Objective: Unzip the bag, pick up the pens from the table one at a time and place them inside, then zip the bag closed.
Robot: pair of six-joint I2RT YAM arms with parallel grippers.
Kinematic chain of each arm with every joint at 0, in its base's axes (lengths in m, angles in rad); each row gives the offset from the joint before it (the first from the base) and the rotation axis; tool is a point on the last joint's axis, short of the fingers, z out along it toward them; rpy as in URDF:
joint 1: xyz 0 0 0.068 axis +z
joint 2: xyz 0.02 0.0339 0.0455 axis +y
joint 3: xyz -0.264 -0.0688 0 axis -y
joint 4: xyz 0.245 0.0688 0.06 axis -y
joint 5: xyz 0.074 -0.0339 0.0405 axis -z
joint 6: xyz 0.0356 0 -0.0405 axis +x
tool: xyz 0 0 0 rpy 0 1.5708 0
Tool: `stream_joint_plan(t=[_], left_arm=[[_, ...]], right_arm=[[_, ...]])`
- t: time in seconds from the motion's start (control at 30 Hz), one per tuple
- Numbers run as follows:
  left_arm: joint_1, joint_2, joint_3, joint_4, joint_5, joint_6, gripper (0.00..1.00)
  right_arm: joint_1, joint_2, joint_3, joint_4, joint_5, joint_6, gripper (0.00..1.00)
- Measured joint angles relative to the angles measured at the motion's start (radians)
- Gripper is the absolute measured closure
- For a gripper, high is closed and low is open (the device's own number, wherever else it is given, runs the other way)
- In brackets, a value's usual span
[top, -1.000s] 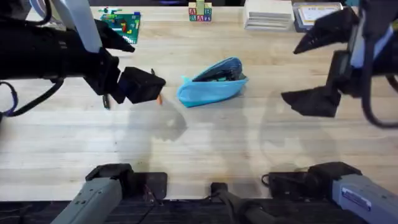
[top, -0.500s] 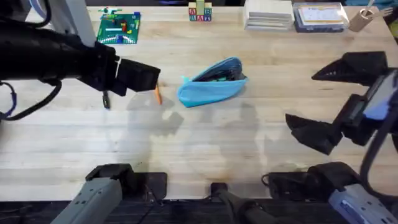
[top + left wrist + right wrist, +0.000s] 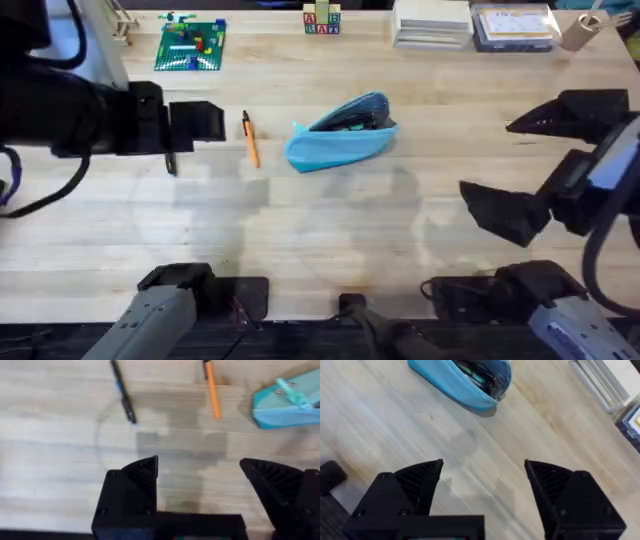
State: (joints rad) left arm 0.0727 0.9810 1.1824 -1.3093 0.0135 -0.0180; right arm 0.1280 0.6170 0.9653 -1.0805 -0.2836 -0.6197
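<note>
The light blue bag [image 3: 338,142] lies mid-table with its zipper open and dark contents showing inside. It also shows in the left wrist view as the bag [image 3: 292,402] and in the right wrist view as the bag [image 3: 455,380]. The orange pen [image 3: 250,140] lies on the table [image 3: 330,230] just left of the bag, and a black pen [image 3: 171,163] lies farther left, partly under my left arm. My left gripper [image 3: 205,125] hovers open and empty left of the orange pen [image 3: 212,390] and near the black pen [image 3: 123,392]. My right gripper [image 3: 487,160] hangs wide open and empty, well right of the bag.
Along the table's far edge stand a green brick plate [image 3: 190,42], letter blocks [image 3: 322,18], a stack of white pads [image 3: 432,22], a flat box [image 3: 510,25] and a small cup [image 3: 583,30]. Bare wood spreads in front of the bag.
My left gripper has drawn back to the left, uncovering the orange pen lying on the table. The right arm dropped and moved right earlier, then held nearly still.
</note>
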Motion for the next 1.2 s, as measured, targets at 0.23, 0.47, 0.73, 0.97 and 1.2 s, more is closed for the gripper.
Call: stream_joint_plan(t=[0.23, 0.47, 0.73, 0.97, 1.2], left_arm=[[0.039, 0.0, 0.0, -0.016, -0.147, -0.17, 0.007], [0.135, 0.039, -0.002, -0.001, -0.183, -0.215, 0.009], [0.249, 0.206, -0.002, 0.072, -0.159, -0.203, 0.004], [0.3, 0.373, -0.002, 0.176, -0.155, -0.168, 0.006], [0.3, 0.533, -0.002, 0.283, -0.151, -0.1, 0.004]], right_arm=[[0.0, 0.0, 0.0, 0.0, 0.0, 0.005, 0.005], [0.0, 0.0, 0.0, 0.002, 0.0, 0.007, 0.005], [0.0, 0.0, 0.0, 0.002, 0.0, 0.007, 0.005], [0.0, 0.0, 0.0, 0.003, 0.0, 0.008, 0.005], [0.0, 0.0, 0.0, 0.003, 0.0, 0.008, 0.004]])
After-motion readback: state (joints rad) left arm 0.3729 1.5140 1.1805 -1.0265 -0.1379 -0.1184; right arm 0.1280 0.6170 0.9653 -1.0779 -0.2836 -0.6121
